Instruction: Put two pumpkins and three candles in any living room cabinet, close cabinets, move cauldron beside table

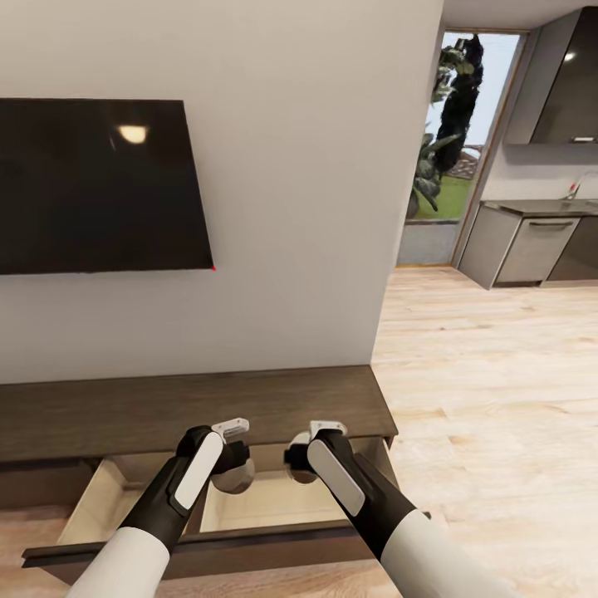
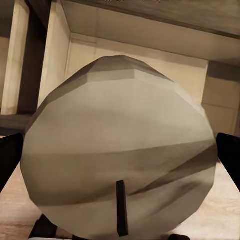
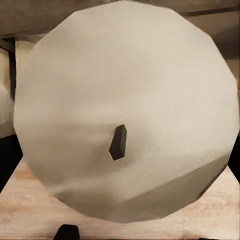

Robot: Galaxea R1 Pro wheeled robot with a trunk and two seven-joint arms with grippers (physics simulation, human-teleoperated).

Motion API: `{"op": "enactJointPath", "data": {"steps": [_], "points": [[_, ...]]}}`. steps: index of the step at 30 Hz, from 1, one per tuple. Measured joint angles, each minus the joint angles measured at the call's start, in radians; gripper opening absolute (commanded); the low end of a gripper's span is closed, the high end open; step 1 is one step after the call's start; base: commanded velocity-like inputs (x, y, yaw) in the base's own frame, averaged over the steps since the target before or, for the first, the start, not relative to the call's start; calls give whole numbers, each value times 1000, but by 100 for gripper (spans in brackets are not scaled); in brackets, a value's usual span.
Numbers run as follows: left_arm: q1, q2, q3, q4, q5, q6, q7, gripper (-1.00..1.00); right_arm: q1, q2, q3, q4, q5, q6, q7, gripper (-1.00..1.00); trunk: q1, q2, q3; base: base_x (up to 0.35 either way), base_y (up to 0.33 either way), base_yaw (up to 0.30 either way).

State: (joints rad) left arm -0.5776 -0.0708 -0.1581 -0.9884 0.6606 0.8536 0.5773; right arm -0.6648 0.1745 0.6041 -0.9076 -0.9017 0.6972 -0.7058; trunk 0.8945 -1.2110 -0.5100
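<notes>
The long dark brown cabinet [image 1: 191,407] stands under the wall TV, with its drawer [image 1: 274,502] pulled out and showing a pale inside. My left gripper [image 1: 235,467] hangs over that drawer, shut on a tan candle [image 2: 120,135] whose dark wick [image 2: 121,207] faces the wrist camera. My right gripper [image 1: 297,465] hangs beside it over the same drawer, shut on a second candle [image 3: 125,100] with its wick [image 3: 118,142] in the middle. Both candles are above the drawer's floor. The pumpkins, third candle, cauldron and table are out of view.
A black TV [image 1: 95,187] hangs on the grey wall above the cabinet. The drawer's dark front [image 1: 208,548] juts toward me. Light wood floor [image 1: 498,399] stretches right to grey kitchen cabinets [image 1: 531,249] and a glass door [image 1: 453,149].
</notes>
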Motion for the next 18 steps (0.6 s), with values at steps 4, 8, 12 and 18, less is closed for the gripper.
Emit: {"op": "enactJointPath", "data": {"steps": [4,8,12,18], "points": [[0,0,0,0,-3,-1,0,-100,0,0,0,0,5,-13,-5,-100,15,-28,-13,0,0,0],[0,-2,-4,17,-6,-3,0,-100,0,0,0,0,6,-15,-4,-100,31,-56,-25,0,0,0],[-1,-3,-31,40,-5,-46,1,-100,0,0,1,0,6,-20,-2,-100,46,-84,-38,0,0,0],[-1,-16,-50,44,-6,-63,2,-100,0,0,2,0,6,-25,1,-100,69,-126,-56,0,0,0]]}}
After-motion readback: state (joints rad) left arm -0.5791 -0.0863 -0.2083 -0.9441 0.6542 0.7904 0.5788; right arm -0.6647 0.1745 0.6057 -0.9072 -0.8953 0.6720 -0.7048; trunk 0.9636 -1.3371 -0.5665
